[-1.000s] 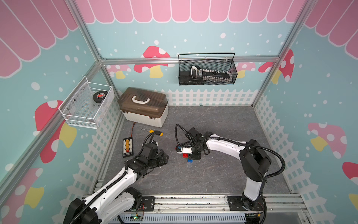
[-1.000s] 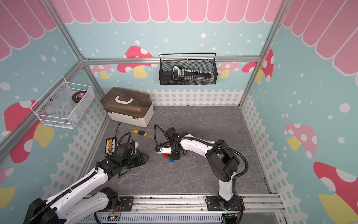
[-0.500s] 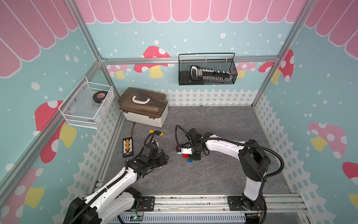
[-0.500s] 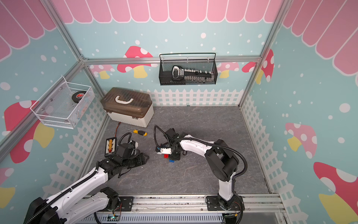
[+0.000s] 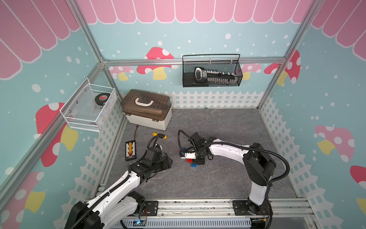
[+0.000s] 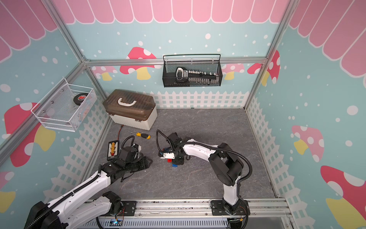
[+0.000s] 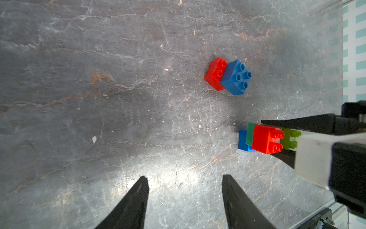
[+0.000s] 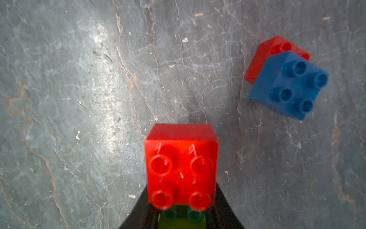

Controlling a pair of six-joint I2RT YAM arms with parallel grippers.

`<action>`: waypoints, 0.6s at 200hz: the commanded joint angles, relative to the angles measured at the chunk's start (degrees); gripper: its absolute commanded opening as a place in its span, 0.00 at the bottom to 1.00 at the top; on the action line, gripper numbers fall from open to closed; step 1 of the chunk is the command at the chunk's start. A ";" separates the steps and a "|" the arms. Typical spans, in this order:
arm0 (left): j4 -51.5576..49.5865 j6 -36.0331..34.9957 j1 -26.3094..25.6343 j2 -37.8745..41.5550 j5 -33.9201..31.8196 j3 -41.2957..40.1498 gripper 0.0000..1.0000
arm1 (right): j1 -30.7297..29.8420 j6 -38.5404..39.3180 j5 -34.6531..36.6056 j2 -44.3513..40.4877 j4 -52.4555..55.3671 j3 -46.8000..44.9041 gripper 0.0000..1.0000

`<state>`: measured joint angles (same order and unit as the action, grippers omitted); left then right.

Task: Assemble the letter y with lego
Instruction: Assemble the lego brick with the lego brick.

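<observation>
My right gripper (image 8: 181,198) is shut on the joined lego cluster of the letter y (image 7: 265,140). A red brick (image 8: 181,164) sits on top, with lime (image 7: 290,138) beside it, dark green under it and blue (image 7: 242,141) lowest, at the floor. In both top views the cluster (image 5: 190,160) (image 6: 169,160) shows under the right wrist camera, mid-floor. A loose blue brick stacked on a red one (image 7: 227,76) (image 8: 287,79) lies a short way off. My left gripper (image 7: 184,176) (image 5: 168,160) is open and empty, just left of the cluster.
A yellow-handled screwdriver (image 5: 158,135) and a black connector strip (image 5: 130,149) lie behind my left arm. A brown-lidded toolbox (image 5: 146,109) stands at the back left. A white wire basket (image 5: 89,109) and a black mesh basket (image 5: 212,73) hang on the walls.
</observation>
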<state>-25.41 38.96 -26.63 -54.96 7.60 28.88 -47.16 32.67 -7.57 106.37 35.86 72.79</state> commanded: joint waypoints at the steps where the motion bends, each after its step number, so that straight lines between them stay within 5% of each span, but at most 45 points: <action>1: 0.55 -0.56 0.44 -0.14 0.46 -0.71 0.61 | -0.40 0.03 0.28 0.37 2.75 -1.10 0.29; 120: 0.56 -0.56 0.44 -0.22 0.49 -0.75 0.61 | -0.04 -2.30 -3.94 -3.89 4.07 0.11 0.29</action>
<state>-25.41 38.92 -26.63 -54.96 7.60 28.84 -47.20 30.87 -8.47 104.01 38.54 72.82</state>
